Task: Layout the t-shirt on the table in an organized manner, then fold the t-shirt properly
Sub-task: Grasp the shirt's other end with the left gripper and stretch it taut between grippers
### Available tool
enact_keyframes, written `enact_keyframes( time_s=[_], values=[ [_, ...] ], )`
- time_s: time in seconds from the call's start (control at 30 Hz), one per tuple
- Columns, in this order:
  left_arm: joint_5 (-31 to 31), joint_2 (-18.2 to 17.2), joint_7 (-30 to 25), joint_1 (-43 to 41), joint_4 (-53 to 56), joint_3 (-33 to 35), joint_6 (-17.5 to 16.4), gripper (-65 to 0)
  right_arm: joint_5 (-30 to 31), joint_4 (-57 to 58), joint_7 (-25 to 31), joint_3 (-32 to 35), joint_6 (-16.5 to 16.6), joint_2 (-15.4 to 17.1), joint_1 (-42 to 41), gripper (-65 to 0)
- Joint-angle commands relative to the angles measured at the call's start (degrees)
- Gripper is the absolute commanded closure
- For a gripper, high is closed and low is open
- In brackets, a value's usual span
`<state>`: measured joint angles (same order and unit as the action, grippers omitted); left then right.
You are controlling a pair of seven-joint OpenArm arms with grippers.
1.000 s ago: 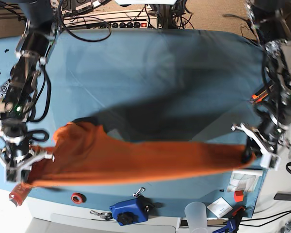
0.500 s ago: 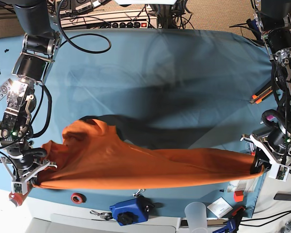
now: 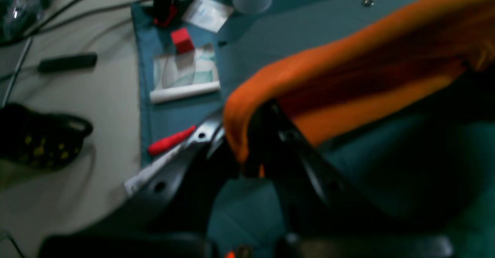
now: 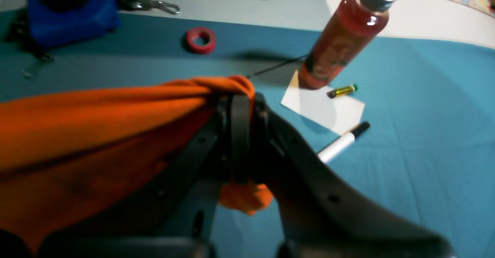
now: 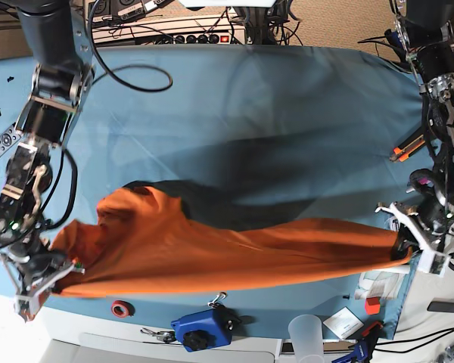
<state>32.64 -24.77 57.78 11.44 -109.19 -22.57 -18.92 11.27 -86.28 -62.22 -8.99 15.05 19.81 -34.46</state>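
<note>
The bright-orange t-shirt (image 5: 212, 253) is stretched sideways well above the teal table (image 5: 250, 98), near its front edge, and casts a dark shadow behind it. In the base view my left gripper (image 5: 405, 249), on the right, is shut on one end of the t-shirt. My right gripper (image 5: 57, 274), on the left, is shut on the other end. The left wrist view shows the left gripper (image 3: 247, 149) pinching a bunched orange edge of the t-shirt (image 3: 348, 64). In the right wrist view the right gripper (image 4: 239, 99) clamps a twisted fold of the t-shirt (image 4: 96, 111).
A red tape roll (image 5: 122, 308), a blue device (image 5: 203, 327) and a clear cup (image 5: 306, 333) lie along the front edge. A red bottle (image 4: 340, 45), a white card (image 4: 325, 107) and a marker (image 4: 342, 142) sit near the right gripper. A red block (image 3: 182, 40) lies near the left gripper.
The right gripper moved lower and the left stayed at about the same height, both still holding the t-shirt. The bunched cloth at the left has spread and sagged lower toward the table.
</note>
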Motion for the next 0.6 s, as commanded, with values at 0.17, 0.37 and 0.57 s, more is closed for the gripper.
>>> enact_keyframes(
  time_s=[0.17, 0.37, 0.57],
  values=[
    [6.40, -1.16, -1.14, -4.24, -2.08, -9.53, -1.66, 0.0, 2.21, -4.50, -0.26, -0.46, -0.26, 0.98, -4.59, 0.0],
    [12.00, -1.16, -1.20, -10.82, -8.07, -17.14, -5.38, 0.0, 3.28, -9.77, -1.92, -0.50, 0.37, 0.94, -3.10, 0.0],
    [12.00, -1.14, -3.41, -16.44, -13.27, -20.90, -5.40, 0.0, 2.54, -10.80, 0.81, -0.50, 0.61, 0.96, -2.01, 0.0]
  ],
)
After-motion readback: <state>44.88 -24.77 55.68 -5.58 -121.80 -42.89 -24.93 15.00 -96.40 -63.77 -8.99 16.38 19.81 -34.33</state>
